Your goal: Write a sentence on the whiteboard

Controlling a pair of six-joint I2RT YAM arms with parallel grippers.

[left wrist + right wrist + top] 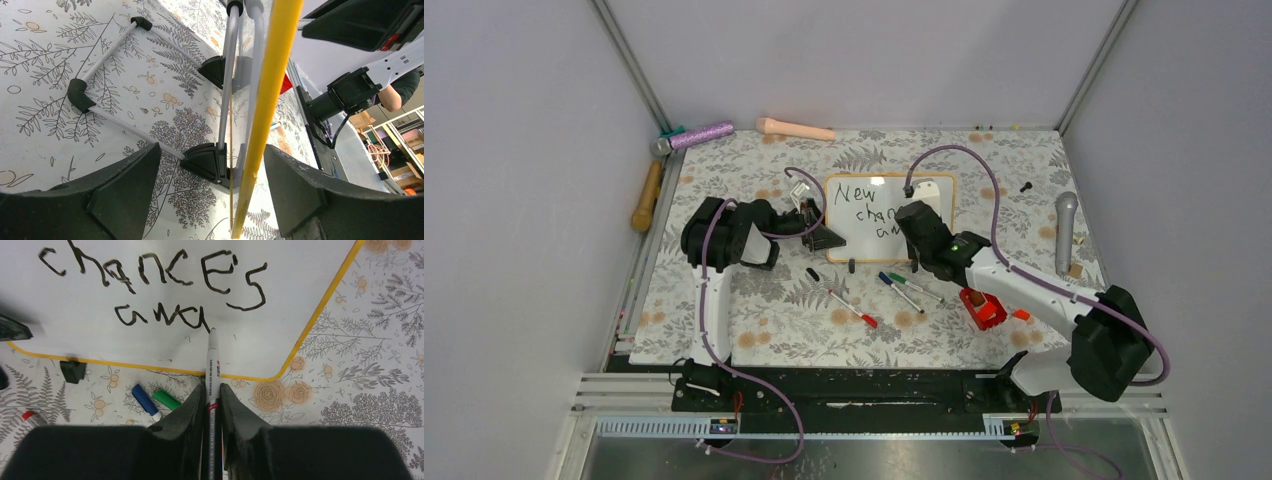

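The right gripper (pixel 212 390) is closed narrow on a marker (pixel 212 357). The marker's long axis runs straight ahead from the gripper, and its tip touches the whiteboard (pixel 280 325) just past "awa", the last strokes of the sentence (pixel 150 275). The missing letters probably go to this gripper's right along that line. The left gripper (pixel 211 150) stands wide open, straddling the board's side edge without visibly pinching it.

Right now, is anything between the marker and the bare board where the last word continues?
Nothing visible. The marker in the right gripper has its tip at the whiteboard just after the unfinished last word; the white beside it is bare.
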